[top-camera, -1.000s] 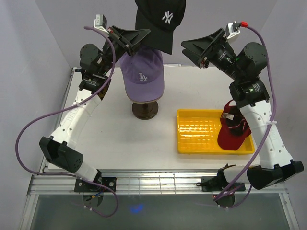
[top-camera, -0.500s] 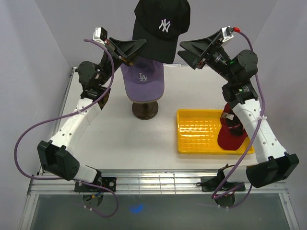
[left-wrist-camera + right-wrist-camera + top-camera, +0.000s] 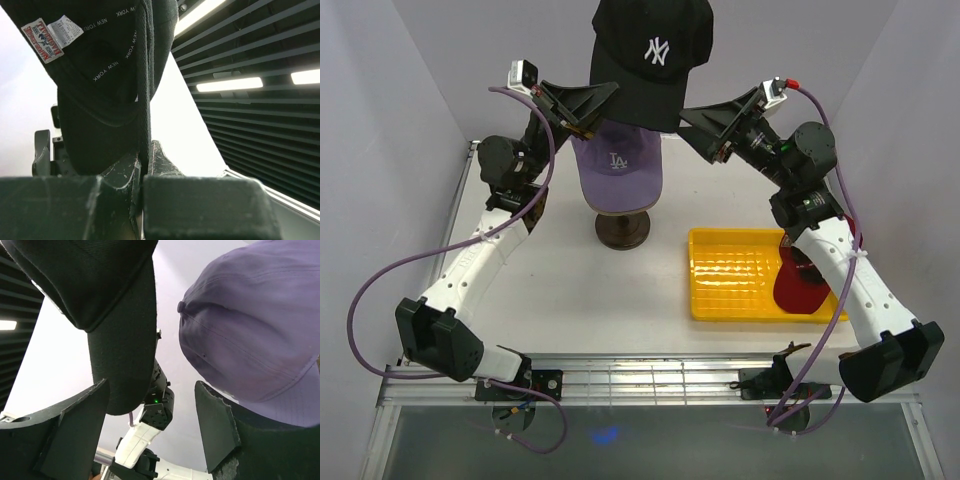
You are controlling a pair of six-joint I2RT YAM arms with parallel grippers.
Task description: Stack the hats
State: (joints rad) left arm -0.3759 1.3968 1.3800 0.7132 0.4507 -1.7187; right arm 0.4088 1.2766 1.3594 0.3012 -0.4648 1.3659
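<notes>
A black hat (image 3: 650, 55) with a white NY logo hangs high above the table. My left gripper (image 3: 592, 103) is shut on the left side of its brim; in the left wrist view the cloth (image 3: 105, 75) is pinched between the fingertips of this gripper (image 3: 145, 155). Below it, a lavender hat (image 3: 618, 165) with an LA logo sits on the mannequin head. My right gripper (image 3: 705, 125) stands open just right of the black hat. In the right wrist view the black brim (image 3: 120, 340) hangs by the left finger (image 3: 75, 425) of the open gripper (image 3: 152, 405), with the lavender hat (image 3: 250, 325) at the right.
The mannequin's dark round stand (image 3: 622, 230) is at the table's middle back. A yellow ribbed tray (image 3: 735, 275) lies at the right with a red hat (image 3: 800, 285) in its right end, partly behind my right arm. White walls close in on both sides.
My right gripper has swung left and closer to the black hat's brim. The left gripper has carried the black hat slightly left.
</notes>
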